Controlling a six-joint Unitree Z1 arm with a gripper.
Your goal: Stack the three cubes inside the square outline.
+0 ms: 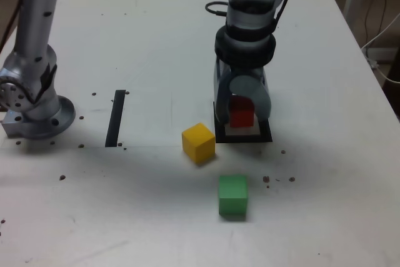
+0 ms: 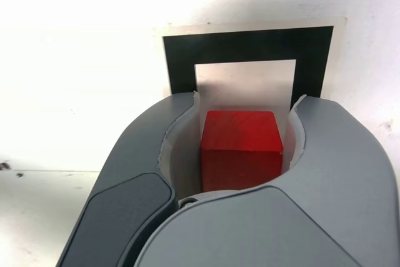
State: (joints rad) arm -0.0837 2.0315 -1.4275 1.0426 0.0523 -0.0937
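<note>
My gripper (image 1: pixel 241 123) hangs straight down over the square outline (image 1: pixel 244 138), right of centre in the exterior view. It is shut on the red cube (image 1: pixel 241 113), which sits between the two grey jaws just over the outline's white middle. In the wrist view the red cube (image 2: pixel 240 154) fills the space between the jaws of the gripper (image 2: pixel 247 101), with the square outline (image 2: pixel 250 45) beyond it. The yellow cube (image 1: pixel 199 143) lies on the table just to the exterior view's left of the outline. The green cube (image 1: pixel 233 196) lies nearer the front edge.
A narrow black strip (image 1: pixel 115 118) lies on the white table (image 1: pixel 325 92) toward the exterior view's left. The arm's metal base (image 1: pixel 34 98) stands at the far left. Small dark specks dot the tabletop, and cables (image 1: pixel 381 48) hang beyond the right edge.
</note>
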